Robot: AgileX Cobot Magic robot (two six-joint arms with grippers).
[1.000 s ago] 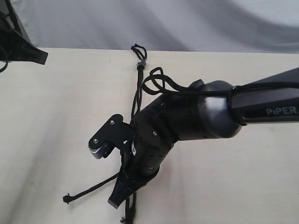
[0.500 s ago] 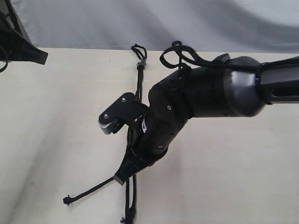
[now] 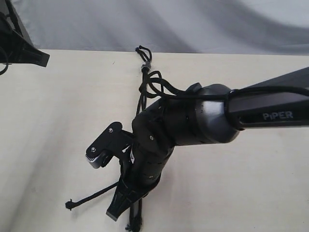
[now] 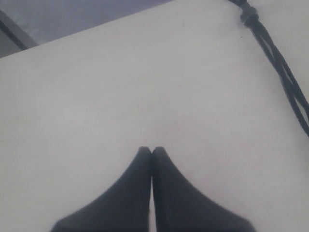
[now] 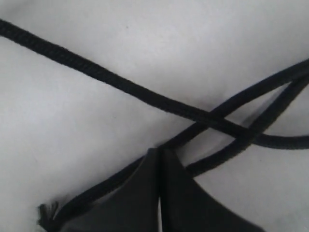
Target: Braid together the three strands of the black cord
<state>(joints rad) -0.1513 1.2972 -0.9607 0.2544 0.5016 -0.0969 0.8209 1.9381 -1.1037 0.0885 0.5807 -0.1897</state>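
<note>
The black cord (image 3: 144, 58) lies on the pale table with its knotted loop and grey band at the far edge. One of the three strands (image 3: 94, 195) runs out to the left and ends in a frayed knot (image 3: 69, 205). The other two run toward the near edge under my right arm. My right gripper (image 3: 113, 214) points down at them, shut. In the right wrist view its tips (image 5: 159, 151) sit where the strands (image 5: 217, 118) cross, with one frayed end (image 5: 47, 212) beside them. My left gripper (image 4: 151, 150) is shut over bare table, the cord (image 4: 285, 77) well off to one side.
The right arm's bulky wrist and its camera bracket (image 3: 104, 145) cover the middle of the cord. Loops of smooth arm cable (image 3: 159, 84) hang over the upper cord. Part of the left arm is held up at the far left corner. A grey backdrop rises behind the table.
The right arm rose and drew back toward the far side, then came down again over the lower strands. The strands lie as before.
</note>
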